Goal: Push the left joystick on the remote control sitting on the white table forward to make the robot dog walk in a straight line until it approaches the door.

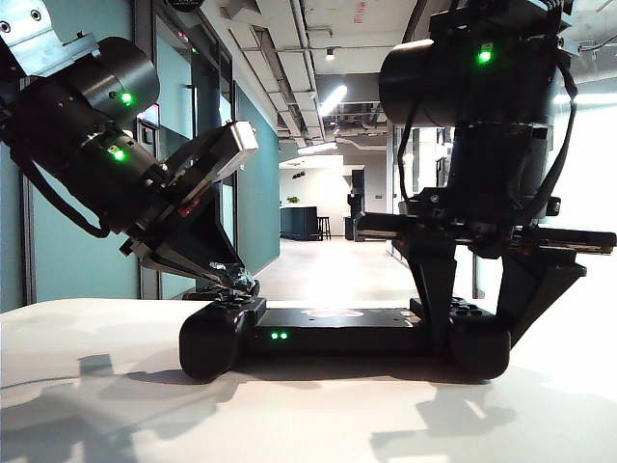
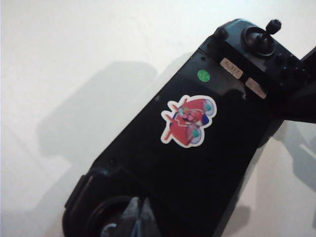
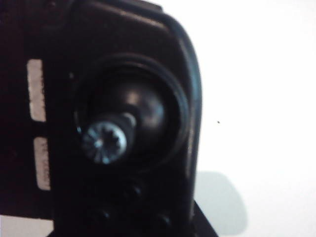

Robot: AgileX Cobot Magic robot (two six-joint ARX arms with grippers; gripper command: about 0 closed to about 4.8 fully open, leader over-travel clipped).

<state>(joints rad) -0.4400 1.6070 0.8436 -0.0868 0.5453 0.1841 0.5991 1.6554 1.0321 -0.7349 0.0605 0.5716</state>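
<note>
Straddling the remote control (image 1: 337, 333) on the white surface (image 1: 308, 424), the right tool (image 1: 479, 318) clamps one handle to steady it, while the left tool (image 1: 236, 285), seemingly closed, presses the left joystick (image 1: 234, 289).

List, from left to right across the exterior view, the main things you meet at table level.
Left gripper on the left joystick, remote control's green LEDs, red-white logo, right gripper straddling the remote control's right handle.
</note>
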